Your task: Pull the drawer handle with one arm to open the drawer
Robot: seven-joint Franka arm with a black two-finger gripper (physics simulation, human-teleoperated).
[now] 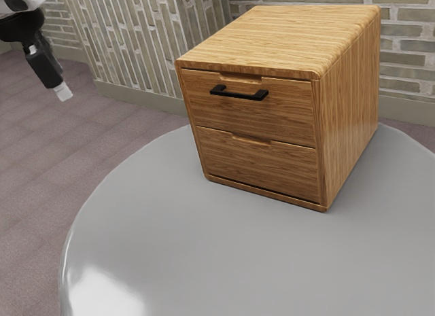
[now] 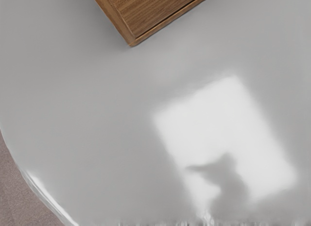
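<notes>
A wooden cabinet point(image 1: 285, 92) stands on the round grey table point(image 1: 204, 261), toward its far side. It has two drawer fronts. The upper drawer point(image 1: 251, 109) carries a black bar handle point(image 1: 238, 93) and sits flush with the cabinet face; the lower drawer point(image 1: 262, 163) is flush too. My gripper point(image 1: 60, 88) hangs high at the exterior view's upper left, well away from the handle and out past the table's edge. It holds nothing. In the wrist view a bottom corner of the cabinet point(image 2: 146, 12) lies ahead of my hand, over the grey table point(image 2: 87, 138).
A brick wall point(image 1: 136, 30) with a skirting board runs behind the table. Purple-grey floor point(image 1: 47, 166) lies at the exterior view's left, below my gripper. A bright reflection point(image 2: 218, 133) with a dark shadow shows on the tabletop.
</notes>
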